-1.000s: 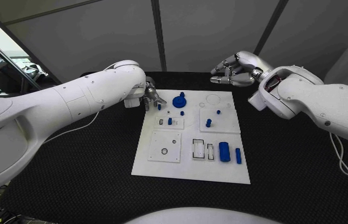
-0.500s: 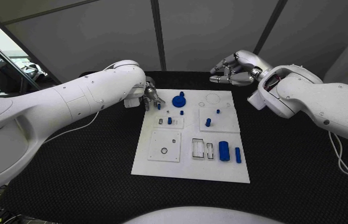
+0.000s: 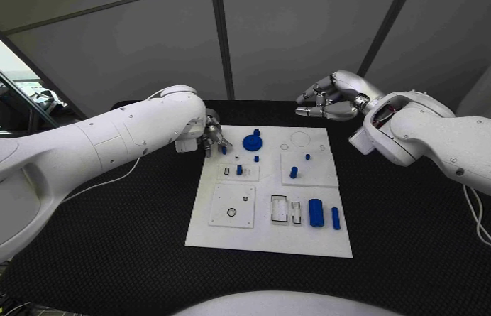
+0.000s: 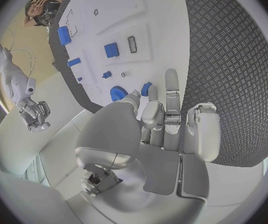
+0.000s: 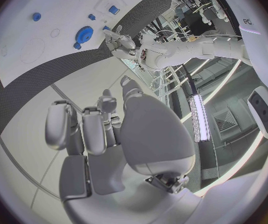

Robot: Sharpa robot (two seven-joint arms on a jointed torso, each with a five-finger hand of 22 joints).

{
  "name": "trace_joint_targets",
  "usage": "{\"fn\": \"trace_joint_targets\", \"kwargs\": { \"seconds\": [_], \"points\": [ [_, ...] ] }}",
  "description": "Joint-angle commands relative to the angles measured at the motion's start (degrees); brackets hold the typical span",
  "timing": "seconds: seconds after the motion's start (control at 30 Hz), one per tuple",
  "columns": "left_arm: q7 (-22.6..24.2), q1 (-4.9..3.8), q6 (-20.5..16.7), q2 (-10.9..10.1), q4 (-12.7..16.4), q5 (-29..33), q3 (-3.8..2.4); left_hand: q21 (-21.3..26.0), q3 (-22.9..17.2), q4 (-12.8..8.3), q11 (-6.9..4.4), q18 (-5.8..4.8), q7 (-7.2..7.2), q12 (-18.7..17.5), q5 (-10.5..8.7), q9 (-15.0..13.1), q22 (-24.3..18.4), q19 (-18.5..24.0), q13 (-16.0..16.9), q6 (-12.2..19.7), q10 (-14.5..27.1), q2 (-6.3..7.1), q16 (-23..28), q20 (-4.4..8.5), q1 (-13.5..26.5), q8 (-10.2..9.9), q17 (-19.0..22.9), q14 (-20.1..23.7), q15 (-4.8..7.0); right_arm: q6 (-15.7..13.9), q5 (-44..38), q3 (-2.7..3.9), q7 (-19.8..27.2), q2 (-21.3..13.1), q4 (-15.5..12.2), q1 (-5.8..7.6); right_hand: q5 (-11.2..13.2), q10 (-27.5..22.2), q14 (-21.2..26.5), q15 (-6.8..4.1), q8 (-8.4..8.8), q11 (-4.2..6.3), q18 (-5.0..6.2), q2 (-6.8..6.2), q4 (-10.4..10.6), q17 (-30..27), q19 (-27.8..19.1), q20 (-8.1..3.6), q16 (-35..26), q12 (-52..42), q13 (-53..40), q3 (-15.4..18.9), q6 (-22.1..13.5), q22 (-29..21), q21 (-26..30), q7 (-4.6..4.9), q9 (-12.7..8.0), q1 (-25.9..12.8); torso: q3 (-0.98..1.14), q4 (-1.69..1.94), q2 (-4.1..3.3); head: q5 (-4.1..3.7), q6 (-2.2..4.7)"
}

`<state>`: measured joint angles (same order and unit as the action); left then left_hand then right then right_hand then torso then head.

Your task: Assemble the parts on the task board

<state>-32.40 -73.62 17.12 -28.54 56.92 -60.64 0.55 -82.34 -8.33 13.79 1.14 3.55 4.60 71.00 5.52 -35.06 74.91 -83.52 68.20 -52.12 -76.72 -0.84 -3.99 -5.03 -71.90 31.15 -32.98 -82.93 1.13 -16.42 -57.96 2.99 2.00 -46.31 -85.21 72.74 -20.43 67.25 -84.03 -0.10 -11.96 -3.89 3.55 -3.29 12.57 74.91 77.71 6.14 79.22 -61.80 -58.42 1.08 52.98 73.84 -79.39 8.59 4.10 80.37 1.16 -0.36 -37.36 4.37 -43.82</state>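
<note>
Head view: the task board (image 3: 268, 241), a white plate, is seen at the middle of the black bench (image 3: 409, 209). On its far half a blue gear (image 3: 252, 143) is seated, with a small blue peg (image 3: 257, 132) just beyond it. Several small blue pegs are stood in the two raised sub-plates at mid-board (image 3: 240, 170) (image 3: 294, 173). At the near right, a blue cylinder (image 3: 316, 213) and a blue bar (image 3: 335, 219) are laid loose beside open rectangular slots (image 3: 279, 210). A near-left sub-plate (image 3: 233, 205) is noted with its round hole unfilled, and a ring outline (image 3: 300, 139) at the far right is also unfilled.

Judgement: the work is taken to be partly done; gear and pegs appear placed, while the cylinder, the bar and at least two sockets are left.

Left hand (image 3: 214, 139) is held at the board's far-left corner, just beside the gear. In the left wrist view a small blue part (image 4: 146, 89) is seen at its fingertips (image 4: 171, 82); whether it is pinched or merely touched cannot be told.

Right hand (image 3: 329, 99) is raised beyond the board's far-right corner, well apart from it, fingers curled inward with nothing seen in them.
</note>
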Motion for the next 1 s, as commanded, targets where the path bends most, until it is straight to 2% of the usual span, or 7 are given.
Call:
{"fn": "trace_joint_targets", "kwargs": {
  "seconds": [0.03, 0.13, 0.23, 0.37, 0.57, 0.7, 1.0],
  "points": [
    [1.0, -0.05, 0.9, 0.0, 0.1, -0.3, -0.02, -0.2, -0.4, -0.8, -0.35, -1.11, -0.15, 0.1, 0.27, 0.1, 6.8, -0.5, -0.2, -0.2, -0.2, -0.63, 0.0, 0.13, -1.2, -0.1, -0.1, -0.3, 0.19, 0.3, -0.1, 0.04, 0.6, 0.1, 0.0, 0.12, -0.2, 0.3, -2.7, -0.45, -0.31, 0.23, 0.44, 0.27, 0.0, 0.8, -0.3, -0.25, -0.2, 0.2, 0.0, 0.1, 0.3, -0.1, 0.4, -0.03, -0.1, -0.3, 0.0, 0.06, -0.02, -0.07, -0.07],
    [1.3, -0.03, 0.8, 0.0, 0.1, -0.3, -0.02, -0.1, -2.1, -2.1, -0.47, -1.1, -0.23, 0.0, 0.27, 0.3, 6.9, -0.5, -0.3, 0.1, -0.1, -1.75, 0.0, 0.21, -3.3, -0.2, -0.1, -0.3, 0.26, 0.3, -0.1, 0.04, 0.6, 0.1, 0.0, 0.12, -0.2, 0.3, -2.7, -0.45, -0.31, 0.23, 0.44, 0.27, 0.0, 0.8, -0.3, -0.25, -0.2, 0.2, 0.0, 0.1, 0.3, -0.1, 0.4, -0.03, -0.1, -0.3, 0.02, 0.02, -0.03, -0.06, -0.14],
    [1.5, -0.01, 0.4, -0.1, 0.1, -0.3, -0.02, -0.1, -5.9, -4.6, -0.45, -1.1, -0.08, -0.2, 0.26, 0.4, 7.0, -0.5, -0.5, 0.8, 0.2, -2.73, 0.0, 0.32, -6.2, -0.4, 0.0, -0.2, 0.31, 0.3, -0.1, 0.04, 0.6, 0.1, 0.0, 0.12, -0.3, 0.3, -2.7, -0.46, -0.32, 0.24, 0.44, 0.29, 0.0, 0.8, -0.2, -0.25, -0.2, 0.2, 0.0, 0.1, 0.3, -0.1, 0.4, -0.03, -0.1, -0.2, 0.0, 0.02, -0.04, -0.05, -0.18],
    [2.1, 0.01, -0.4, -0.2, 0.1, -0.3, -0.02, 0.0, -10.4, -6.1, -0.39, -1.1, 0.02, -0.4, 0.37, 0.4, 7.0, -0.5, -0.7, 1.2, 0.2, -2.23, 0.0, 0.23, -6.4, -0.2, 0.0, -0.2, 0.19, 0.3, -0.1, 0.04, 0.6, 0.1, 0.0, 0.12, -0.4, 0.3, -2.7, -0.47, -0.32, 0.25, 0.44, 0.34, -0.1, 0.8, -0.2, -0.26, -0.2, 0.2, 0.0, 0.0, 0.3, -0.1, 0.4, -0.04, -0.1, -0.2, 0.0, 0.0, 0.0, -0.09, -0.24],
    [2.8, 0.03, -1.9, -1.2, 1.4, 0.6, -0.03, 0.1, -16.6, -7.4, -0.35, -1.1, 0.08, -0.3, 0.27, 0.0, 7.2, -0.5, -0.9, 1.4, 0.1, -0.04, 0.0, 0.2, -4.0, 0.7, 0.1, -0.2, 0.15, 0.3, -0.1, 0.04, 0.6, 0.0, 0.1, 0.12, -0.8, 0.3, -2.7, -0.48, -0.33, 0.27, 0.45, 0.37, -0.1, 0.8, -0.2, -0.28, -0.2, 0.2, 0.1, 0.0, 0.3, -0.1, 0.4, -0.04, -0.1, -0.1, 0.0, 0.1, 0.05, 0.04, -0.34],
    [2.3, 0.02, -2.9, -3.1, 4.1, 2.6, -0.07, 0.1, -18.7, -7.7, -0.31, -1.09, 0.07, -0.3, 0.25, -0.2, 7.2, -0.5, -1.0, 1.4, 0.0, 0.44, 0.0, 0.19, -2.8, 1.1, 0.1, -0.2, 0.19, 0.4, -0.1, 0.04, 0.6, -0.1, 0.1, 0.12, -0.8, 0.3, -2.7, -0.48, -0.33, 0.27, 0.45, 0.37, -0.1, 0.8, -0.2, -0.28, -0.2, 0.2, 0.1, 0.0, 0.3, -0.1, 0.4, -0.04, -0.1, -0.1, 0.02, 0.19, 0.09, -0.03, -0.32],
    [1.5, 0.02, -6.4, -9.4, 14.0, 4.1, -0.32, 0.1, -21.2, -8.3, -0.39, -1.12, -0.03, -0.1, 0.21, -0.5, 7.4, -0.6, -0.9, 1.3, -0.2, 1.25, 0.0, 0.23, -1.2, 1.8, 0.1, -0.3, 0.23, 0.3, -0.1, 0.04, 0.6, -0.3, 0.2, 0.12, -0.9, 0.3, -2.7, -0.49, -0.33, 0.27, 0.44, 0.38, -0.1, 0.8, -0.2, -0.29, -0.2, 0.2, 0.0, 0.0, 0.3, -0.1, 0.4, -0.04, -0.1, -0.1, 0.09, 0.32, 0.24, 0.16, -0.39]
  ]
}}
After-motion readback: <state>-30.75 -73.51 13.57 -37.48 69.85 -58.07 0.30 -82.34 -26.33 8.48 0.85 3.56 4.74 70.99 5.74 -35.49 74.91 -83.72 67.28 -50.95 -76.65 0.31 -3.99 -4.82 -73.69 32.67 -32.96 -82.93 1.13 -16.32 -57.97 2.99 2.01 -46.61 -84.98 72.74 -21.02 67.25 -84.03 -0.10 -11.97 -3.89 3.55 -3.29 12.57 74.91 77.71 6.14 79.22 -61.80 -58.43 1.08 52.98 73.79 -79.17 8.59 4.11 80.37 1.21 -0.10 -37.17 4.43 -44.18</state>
